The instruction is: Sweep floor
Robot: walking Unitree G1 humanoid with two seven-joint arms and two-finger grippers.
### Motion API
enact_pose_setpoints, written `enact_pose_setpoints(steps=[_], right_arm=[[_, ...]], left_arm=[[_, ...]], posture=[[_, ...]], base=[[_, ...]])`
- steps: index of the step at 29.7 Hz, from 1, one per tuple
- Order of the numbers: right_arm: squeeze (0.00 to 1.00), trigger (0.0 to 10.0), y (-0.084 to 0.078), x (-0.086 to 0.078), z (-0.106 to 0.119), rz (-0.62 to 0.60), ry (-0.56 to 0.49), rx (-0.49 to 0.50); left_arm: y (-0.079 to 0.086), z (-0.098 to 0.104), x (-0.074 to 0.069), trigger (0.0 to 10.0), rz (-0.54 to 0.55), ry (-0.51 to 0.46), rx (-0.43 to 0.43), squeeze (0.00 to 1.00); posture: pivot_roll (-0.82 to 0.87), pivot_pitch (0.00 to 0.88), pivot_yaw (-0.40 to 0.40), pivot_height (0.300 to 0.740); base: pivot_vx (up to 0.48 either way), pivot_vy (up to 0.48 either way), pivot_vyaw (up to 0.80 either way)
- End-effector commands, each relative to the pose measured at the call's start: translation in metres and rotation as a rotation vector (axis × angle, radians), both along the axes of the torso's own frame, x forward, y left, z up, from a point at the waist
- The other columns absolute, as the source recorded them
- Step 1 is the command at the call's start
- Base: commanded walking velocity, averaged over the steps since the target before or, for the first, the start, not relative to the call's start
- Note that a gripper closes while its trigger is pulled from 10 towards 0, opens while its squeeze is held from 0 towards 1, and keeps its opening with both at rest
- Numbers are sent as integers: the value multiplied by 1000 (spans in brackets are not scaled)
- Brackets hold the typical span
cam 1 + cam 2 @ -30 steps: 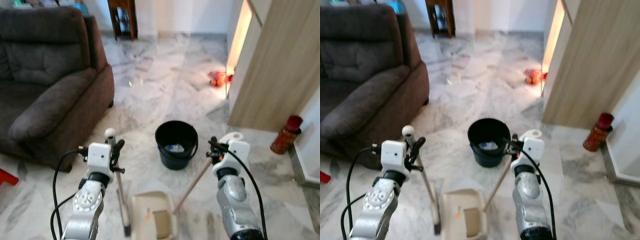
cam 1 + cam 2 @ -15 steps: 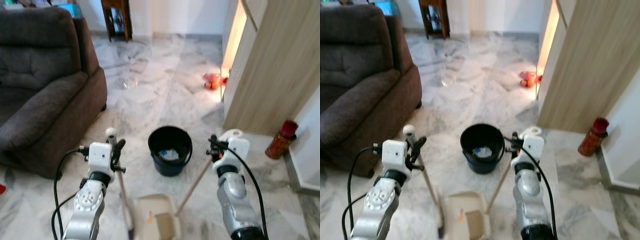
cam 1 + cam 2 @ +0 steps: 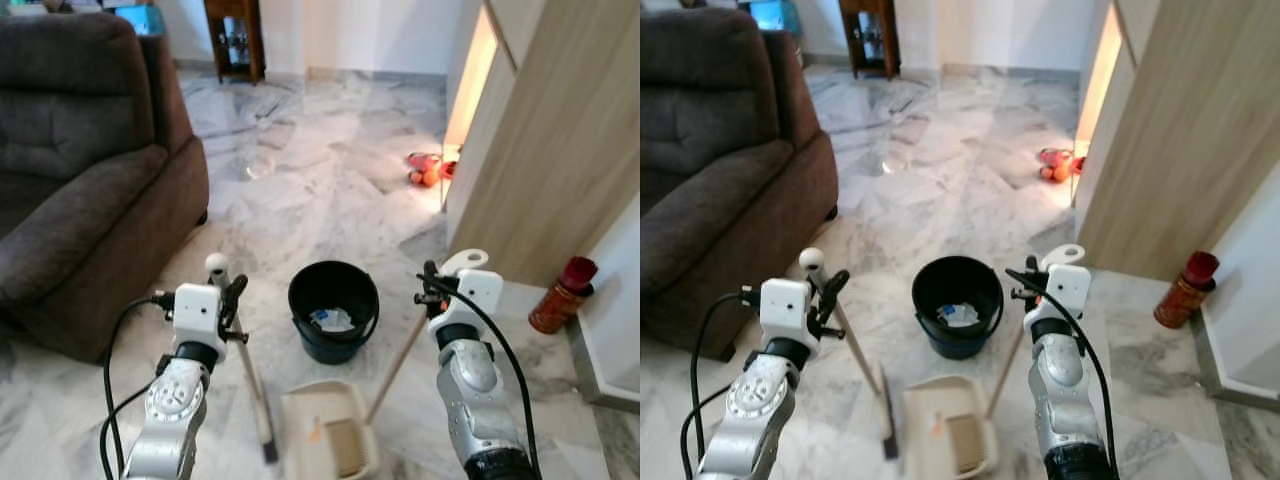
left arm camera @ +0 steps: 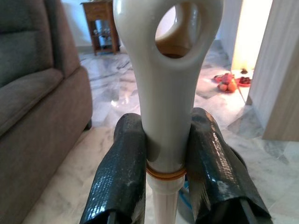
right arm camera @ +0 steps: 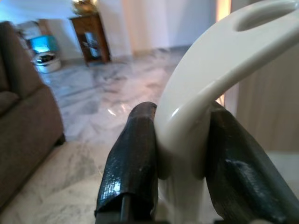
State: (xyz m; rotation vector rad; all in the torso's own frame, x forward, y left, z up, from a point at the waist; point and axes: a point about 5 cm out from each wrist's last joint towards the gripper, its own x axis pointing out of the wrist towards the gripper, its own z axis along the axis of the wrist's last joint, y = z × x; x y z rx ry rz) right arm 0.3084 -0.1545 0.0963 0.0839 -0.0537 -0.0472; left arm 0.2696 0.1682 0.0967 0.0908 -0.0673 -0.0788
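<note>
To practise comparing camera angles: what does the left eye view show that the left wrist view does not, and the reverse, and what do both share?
Only the left eye view shows the black bucket, the dustpan, the broom's head and the right gripper shut on the dustpan handle. Only the left wrist view shows the hanging hole in the broom handle and the orange ring below it. Both share the sofa, the marble floor, and the left gripper shut on the broom handle.

Both arms raised — left gripper (image 4: 166, 154) and right gripper (image 5: 180, 154) clamped (2 fingers each).
</note>
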Motion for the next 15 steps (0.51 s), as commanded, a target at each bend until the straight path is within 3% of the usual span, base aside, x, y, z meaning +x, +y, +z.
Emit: enact_pose_setpoints(steps=[1,15], right_arm=[[0,10000,2,3,20,10,-86,31],[0,10000,-6,-8,58,11,-197,-1]], left_arm=[[10,4,0,10000,34,-32,43,0],[25,-18,-12,10000,99,23,95,0]], posture=[[133,0,27,740],[136,4,26,740]], base=[[0,0,0],[0,0,0]])
